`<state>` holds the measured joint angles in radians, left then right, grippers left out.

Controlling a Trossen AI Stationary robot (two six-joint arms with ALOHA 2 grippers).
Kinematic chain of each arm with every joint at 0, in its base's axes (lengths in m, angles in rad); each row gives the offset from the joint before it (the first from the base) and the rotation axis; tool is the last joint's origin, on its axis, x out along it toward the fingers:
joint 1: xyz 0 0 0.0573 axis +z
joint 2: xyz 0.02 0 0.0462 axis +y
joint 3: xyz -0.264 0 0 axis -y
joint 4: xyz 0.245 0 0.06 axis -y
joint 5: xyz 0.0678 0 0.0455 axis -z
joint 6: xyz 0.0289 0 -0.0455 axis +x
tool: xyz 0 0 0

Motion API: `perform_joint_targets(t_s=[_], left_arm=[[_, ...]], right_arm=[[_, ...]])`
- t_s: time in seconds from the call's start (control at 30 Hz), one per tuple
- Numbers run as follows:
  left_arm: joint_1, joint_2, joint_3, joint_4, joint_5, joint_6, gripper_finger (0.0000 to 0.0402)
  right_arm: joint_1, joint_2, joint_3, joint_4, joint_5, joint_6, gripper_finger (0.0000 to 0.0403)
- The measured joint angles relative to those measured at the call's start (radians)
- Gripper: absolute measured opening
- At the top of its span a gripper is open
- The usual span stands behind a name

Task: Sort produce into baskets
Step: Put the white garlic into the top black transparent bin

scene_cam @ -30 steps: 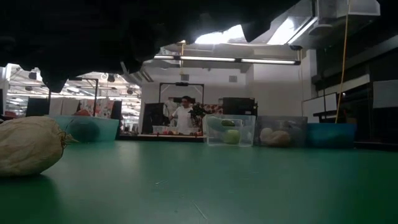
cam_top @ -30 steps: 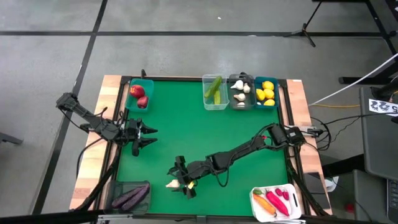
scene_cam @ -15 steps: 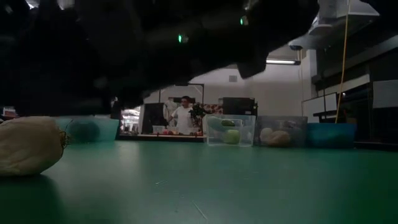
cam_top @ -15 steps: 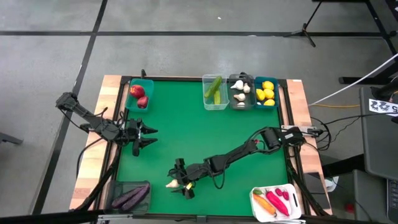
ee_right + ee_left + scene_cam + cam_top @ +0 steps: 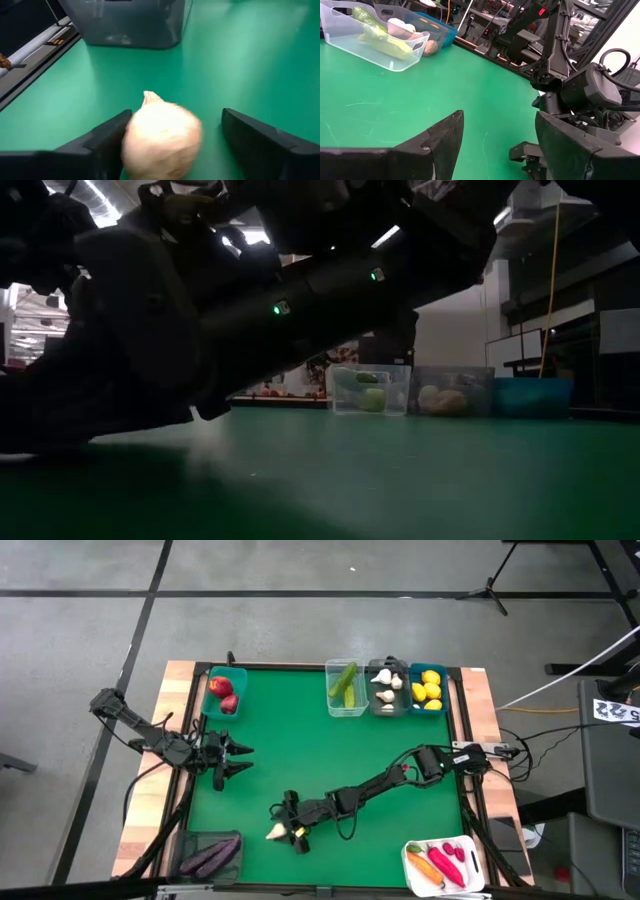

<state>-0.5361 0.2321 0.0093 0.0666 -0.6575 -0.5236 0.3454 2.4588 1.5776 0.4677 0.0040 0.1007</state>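
A white garlic bulb (image 5: pixel 275 833) lies on the green mat near the table's front, left of the middle. My right gripper (image 5: pixel 290 825) is low over it and open. In the right wrist view the bulb (image 5: pixel 160 135) sits between the two fingers, close to one finger (image 5: pixel 102 145) and well apart from the other (image 5: pixel 260 140). In the low view the right arm (image 5: pixel 200 330) hides the bulb. My left gripper (image 5: pixel 245 760) waits open at the table's left side, with nothing between its fingers (image 5: pixel 497 125). My right gripper comes at the garlic slanting down from the table's right, with one finger on each side of the bulb. One finger (image 5: pixel 112 137) stands right against the bulb's side (image 5: pixel 127 142); I cannot tell whether it touches. The bulb rests on the mat.
Along the far edge stand a teal basket of apples (image 5: pixel 225 692), a clear one with cucumbers (image 5: pixel 345 687), a grey one with garlic (image 5: pixel 387 687) and a teal one with lemons (image 5: pixel 428 688). Eggplants fill a dark basket (image 5: pixel 212 853) front left. A white basket (image 5: pixel 443 865) stands front right.
My right gripper has sunk toward the mat over the garlic bulb. In the low view the arm has come down and now covers the bulb. The bulb has stayed where it was.
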Motion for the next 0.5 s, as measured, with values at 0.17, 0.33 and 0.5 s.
perform_joint_targets(t_s=[0.17, 0.33, 0.5], left_arm=[[0.000, 0.000, 0.000, 0.000, -0.001, -0.001, 0.0240], [0.000, 0.000, 0.000, 0.000, -0.002, -0.001, 0.0240], [0.000, 0.000, 0.000, 0.000, -0.002, -0.001, 0.0240]], right_arm=[[0.000, -0.001, 0.000, -0.023, 0.003, -0.003, 0.0240], [0.000, -0.001, 0.000, -0.020, 0.003, -0.002, 0.0179], [0.000, -0.001, 0.000, -0.020, -0.001, 0.000, 0.0146]])
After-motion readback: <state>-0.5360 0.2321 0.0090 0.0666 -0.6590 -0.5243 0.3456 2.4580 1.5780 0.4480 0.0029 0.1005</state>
